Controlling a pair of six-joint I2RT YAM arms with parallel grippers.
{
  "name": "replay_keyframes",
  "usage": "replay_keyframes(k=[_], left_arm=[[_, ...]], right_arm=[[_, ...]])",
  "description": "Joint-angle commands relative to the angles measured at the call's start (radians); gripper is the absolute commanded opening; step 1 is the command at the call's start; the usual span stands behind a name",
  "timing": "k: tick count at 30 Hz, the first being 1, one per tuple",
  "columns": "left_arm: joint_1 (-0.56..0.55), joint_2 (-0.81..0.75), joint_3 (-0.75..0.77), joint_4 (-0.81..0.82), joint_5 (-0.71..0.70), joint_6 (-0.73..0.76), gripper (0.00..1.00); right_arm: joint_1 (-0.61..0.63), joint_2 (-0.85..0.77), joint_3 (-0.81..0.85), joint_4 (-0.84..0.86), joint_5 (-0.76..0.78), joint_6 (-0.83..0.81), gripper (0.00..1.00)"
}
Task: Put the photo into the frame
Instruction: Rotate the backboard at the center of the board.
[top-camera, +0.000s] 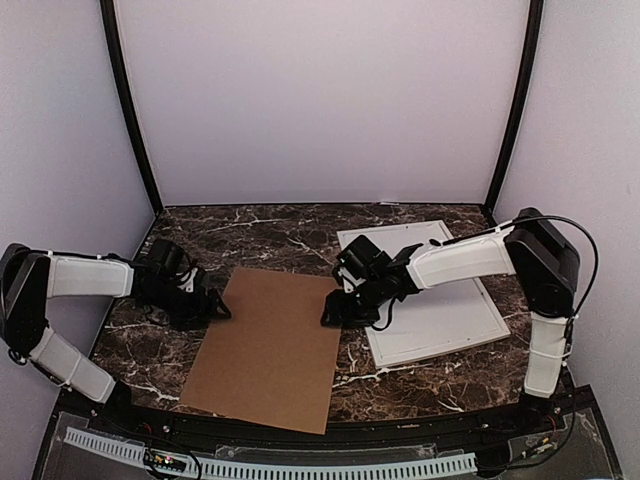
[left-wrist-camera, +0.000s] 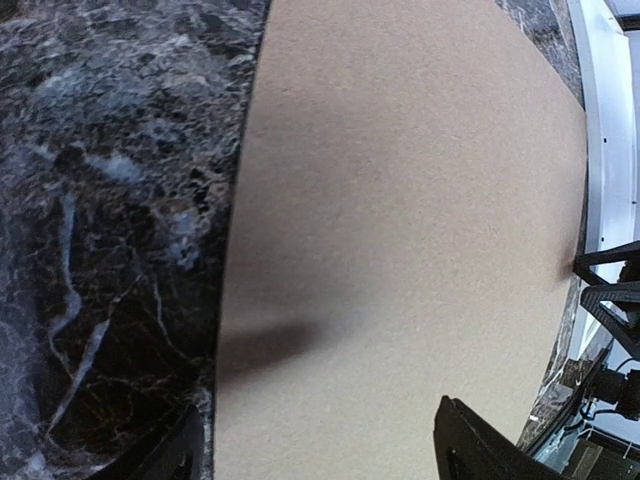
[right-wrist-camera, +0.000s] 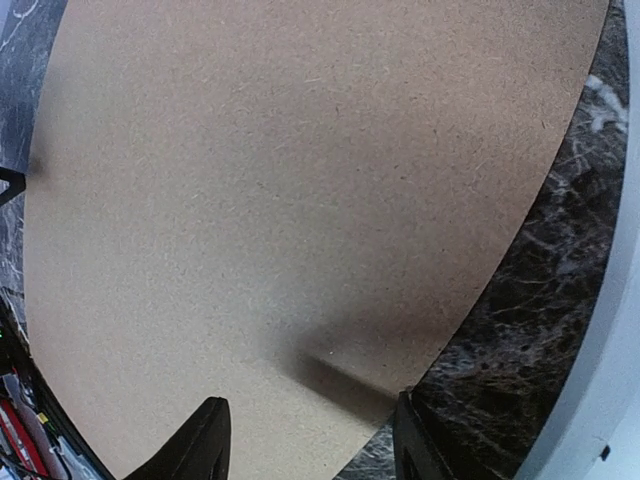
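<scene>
The cardboard (top-camera: 270, 345) lies flat on the desk (top-camera: 400, 385). At its left edge the left end effector (top-camera: 213, 308) is spread, pinching nothing. At its right edge the right end effector (top-camera: 333, 312) is also spread, straddling the rim. The frame (top-camera: 455, 318) lies right of the cardboard, farther back. The photo shows nowhere; it may be under the cardboard. To lift the cardboard cleanly, a finger probably has to slip under the edge before closing. Only the wrist views show the fingers (left-wrist-camera: 480, 445) apart; only the top view shows the whole frame.
</scene>
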Motion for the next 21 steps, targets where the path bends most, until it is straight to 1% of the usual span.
replay_keyframes(k=[1,7,12,21], left_arm=[[-0.004,0.042,-0.021,0.016,0.076,0.005,0.81],[-0.003,0.039,-0.061,0.062,0.207,-0.028,0.76],[-0.003,0.009,-0.059,0.119,0.336,-0.078,0.74],[-0.003,-0.082,-0.018,0.106,0.45,-0.093,0.7]], right_arm=[[0.035,0.043,-0.03,0.079,-0.049,0.081,0.55],[0.052,0.064,-0.039,0.137,-0.071,0.124,0.54],[0.052,0.069,-0.059,0.177,-0.083,0.145,0.54],[0.052,0.086,-0.065,0.201,-0.092,0.15,0.53]])
